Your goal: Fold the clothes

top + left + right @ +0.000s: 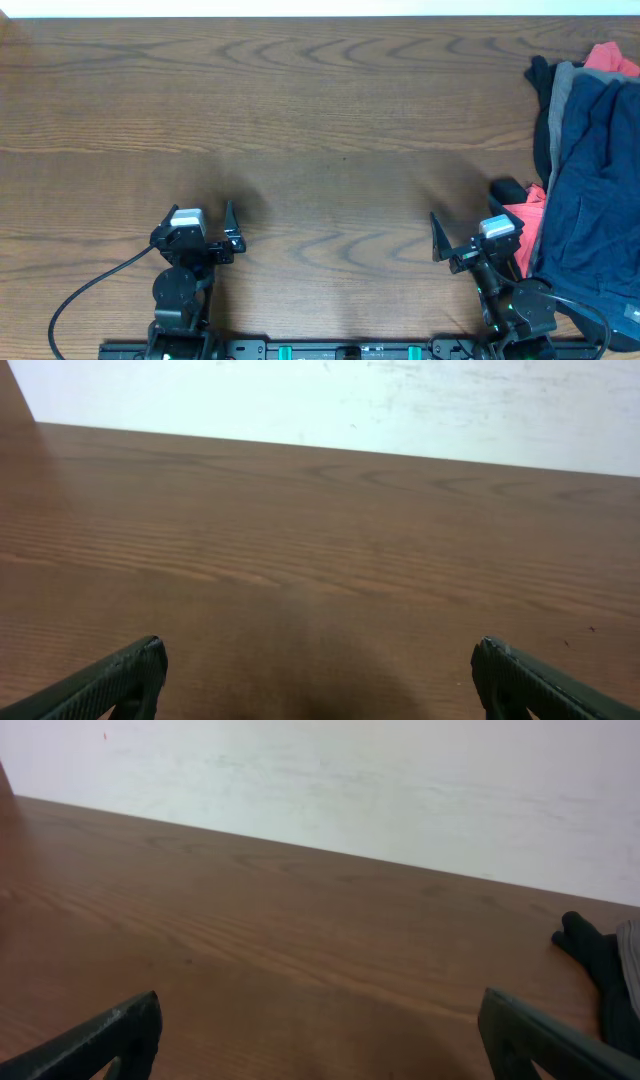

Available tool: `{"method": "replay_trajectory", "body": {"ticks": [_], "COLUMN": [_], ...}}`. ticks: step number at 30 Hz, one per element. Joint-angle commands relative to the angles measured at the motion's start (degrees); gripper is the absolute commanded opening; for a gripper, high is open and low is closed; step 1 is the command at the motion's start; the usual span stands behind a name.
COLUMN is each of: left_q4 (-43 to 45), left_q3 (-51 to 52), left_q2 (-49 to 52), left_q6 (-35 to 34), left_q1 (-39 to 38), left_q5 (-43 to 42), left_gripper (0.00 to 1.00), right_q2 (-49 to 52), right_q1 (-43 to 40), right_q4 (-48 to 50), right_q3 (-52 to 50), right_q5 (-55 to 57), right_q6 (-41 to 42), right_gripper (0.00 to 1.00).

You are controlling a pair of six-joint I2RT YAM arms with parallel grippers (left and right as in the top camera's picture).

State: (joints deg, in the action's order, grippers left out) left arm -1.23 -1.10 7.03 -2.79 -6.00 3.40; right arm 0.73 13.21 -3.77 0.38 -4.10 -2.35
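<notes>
The clothes lie in a heap at the table's right edge: a large dark navy piece, with grey, black and red pieces at its far end. Another red piece lies by my right arm. My right gripper is open and empty, just left of the heap, over bare wood. The black piece shows at the right edge of the right wrist view. My left gripper is open and empty at the front left, far from the clothes.
The brown wooden table spans the whole view, with a pale wall behind it. A black cable loops from the left gripper to the front edge.
</notes>
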Motion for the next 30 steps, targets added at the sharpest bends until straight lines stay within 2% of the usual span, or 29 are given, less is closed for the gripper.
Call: {"method": "replay_trajectory", "body": {"ticks": [1, 30], "left_q4": [-2.6, -2.4], "left_q3": [0.9, 0.9], "left_q2": [0.0, 0.0], "left_q6": [0.5, 0.5], "left_q1": [0.2, 0.2], "left_q5": [2.2, 2.2], "left_gripper": [0.98, 0.98], "right_q2": [0.0, 0.0], "right_q1": [0.2, 0.2], "right_q4": [-0.3, -0.2], "right_q3": [-0.1, -0.1], "right_q5": [-0.4, -0.6], "right_q6": [-0.7, -0.7], "right_gripper": [0.99, 0.99]}}
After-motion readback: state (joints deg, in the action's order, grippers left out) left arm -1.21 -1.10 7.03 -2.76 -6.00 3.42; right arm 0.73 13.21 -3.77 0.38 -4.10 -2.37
